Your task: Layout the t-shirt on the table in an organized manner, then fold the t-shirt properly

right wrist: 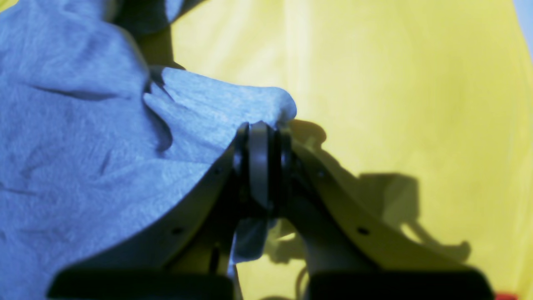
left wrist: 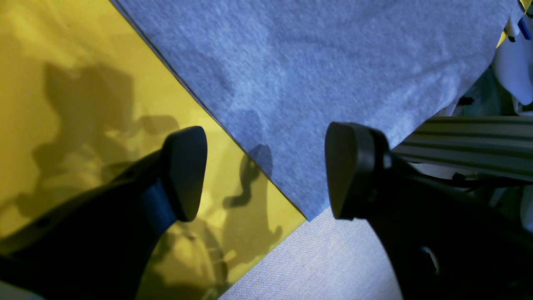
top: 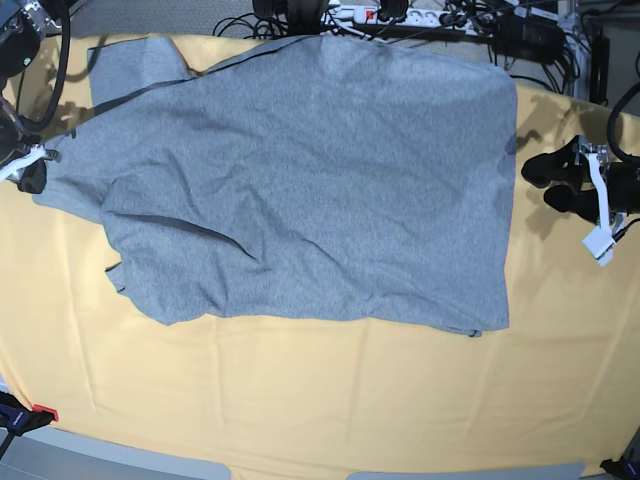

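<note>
T-shirt (top: pixel 310 180): heather-grey knit, fine-grained, spread mostly flat across the far half of the surface (top: pixel 320 400), creased and bunched at its left end. Surface cover is pale yellow cloth, faintly creased. Right end effector (right wrist: pixel 264 137) is clamped on a puckered edge of fabric. Left end effector (left wrist: pixel 266 171) is spread wide, holding nothing, over the shirt's straight hem corner.

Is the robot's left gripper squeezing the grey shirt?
No, the left gripper is wide open above the heather-grey cotton t-shirt, holding nothing.
</note>
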You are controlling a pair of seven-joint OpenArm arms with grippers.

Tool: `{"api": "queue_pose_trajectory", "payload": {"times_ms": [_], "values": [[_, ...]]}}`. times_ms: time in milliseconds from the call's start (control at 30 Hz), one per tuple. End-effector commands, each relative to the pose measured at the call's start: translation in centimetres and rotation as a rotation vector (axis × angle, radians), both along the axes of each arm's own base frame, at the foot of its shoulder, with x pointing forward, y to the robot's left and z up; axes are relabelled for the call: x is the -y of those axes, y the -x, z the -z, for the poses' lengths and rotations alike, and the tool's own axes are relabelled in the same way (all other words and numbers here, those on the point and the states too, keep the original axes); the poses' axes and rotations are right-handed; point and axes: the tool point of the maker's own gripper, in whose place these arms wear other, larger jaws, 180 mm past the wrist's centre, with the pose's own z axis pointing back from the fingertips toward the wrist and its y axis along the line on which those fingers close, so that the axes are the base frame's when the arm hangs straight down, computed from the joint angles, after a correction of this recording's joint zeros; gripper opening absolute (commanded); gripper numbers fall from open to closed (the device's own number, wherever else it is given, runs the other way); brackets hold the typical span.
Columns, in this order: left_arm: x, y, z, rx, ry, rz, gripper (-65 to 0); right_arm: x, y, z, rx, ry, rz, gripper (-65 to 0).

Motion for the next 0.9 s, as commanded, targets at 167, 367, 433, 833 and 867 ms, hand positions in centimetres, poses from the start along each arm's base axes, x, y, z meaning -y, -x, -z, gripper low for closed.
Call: {"api": "queue_pose_trajectory", "payload": {"times_ms": [167, 367, 433, 833, 867], "values": [[-0.4, -0.9, -1.6, 0.048, -0.005, 0.003, -19.2, -1.4, 0.1, -0.4, 0.004, -0.025, -0.084, -65.0], [-0.4, -0.9, -1.6, 0.049, -0.006, 0.003, -19.2, -1.4, 2.5, 1.2, -0.073, -0.027, -0.084, -65.0], [-0.4, -1.0, -1.6, 0.051, -0.005, 0.003, -19.2, -1.5, 3.0, 1.4, -0.088, -0.023, -0.085, -65.0], [-0.3, -1.0, -1.6, 0.054, 0.0, 0.003, -19.2, -5.0, 1.1, -3.7, 0.108, 0.055, -0.274, -30.5], [-0.3, -1.0, -1.6, 0.055, 0.0, 0.004, -19.2, -5.4, 0.7, -4.5, 0.151, 0.057, -0.292, -30.5]]}}
